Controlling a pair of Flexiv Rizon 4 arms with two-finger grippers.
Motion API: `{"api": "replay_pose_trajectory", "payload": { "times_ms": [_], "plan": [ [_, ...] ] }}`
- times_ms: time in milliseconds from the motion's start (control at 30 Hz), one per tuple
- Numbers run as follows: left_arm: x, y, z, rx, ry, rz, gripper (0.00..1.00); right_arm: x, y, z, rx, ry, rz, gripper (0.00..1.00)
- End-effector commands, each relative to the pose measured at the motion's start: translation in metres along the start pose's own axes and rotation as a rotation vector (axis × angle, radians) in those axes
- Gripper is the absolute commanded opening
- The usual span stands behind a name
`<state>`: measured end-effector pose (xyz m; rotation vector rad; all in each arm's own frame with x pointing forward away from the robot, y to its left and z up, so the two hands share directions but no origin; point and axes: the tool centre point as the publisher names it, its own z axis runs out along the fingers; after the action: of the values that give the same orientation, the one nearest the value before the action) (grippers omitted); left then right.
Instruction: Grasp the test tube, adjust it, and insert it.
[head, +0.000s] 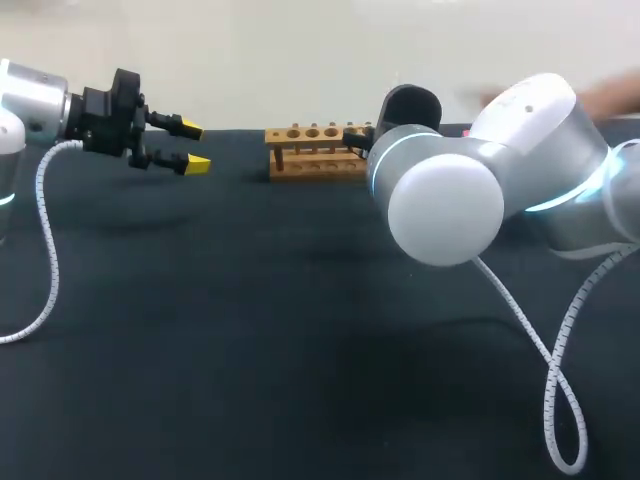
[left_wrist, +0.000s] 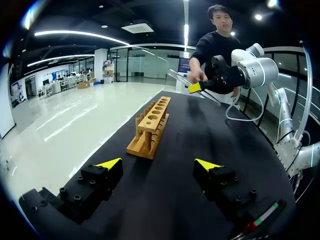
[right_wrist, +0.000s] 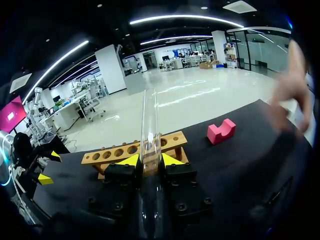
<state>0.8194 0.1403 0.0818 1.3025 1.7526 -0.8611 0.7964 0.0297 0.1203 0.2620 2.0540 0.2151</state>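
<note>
A clear glass test tube is held tilted between the yellow tips of my right gripper, which is shut on its lower part. Just ahead of it lies the wooden rack with its row of holes. In the head view the rack sits at the table's far middle, and my right arm hides its own gripper beside the rack. My left gripper hovers left of the rack, open and empty. In its wrist view the left gripper faces the rack lengthwise, with the held tube beyond.
A pink notched block lies on the black table cloth to the right of the rack. A person's blurred hand is over the table's far right edge. White coiled cables hang from both arms.
</note>
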Motion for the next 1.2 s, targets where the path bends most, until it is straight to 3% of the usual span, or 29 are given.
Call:
{"api": "replay_pose_trajectory", "payload": {
  "times_ms": [33,600,1200],
  "plan": [
    [0.001,-0.002,0.0,-0.006,-0.004,0.003,1.0,0.001,-0.001,0.0,-0.005,-0.005,0.002,0.0],
    [0.001,-0.002,0.0,-0.006,-0.004,0.003,1.0,0.018,0.014,0.033,0.02,0.025,-0.206,0.0],
    [0.001,-0.002,0.0,-0.006,-0.004,0.003,1.0,0.034,0.014,0.053,0.023,0.121,-0.225,0.0]
  ]
}}
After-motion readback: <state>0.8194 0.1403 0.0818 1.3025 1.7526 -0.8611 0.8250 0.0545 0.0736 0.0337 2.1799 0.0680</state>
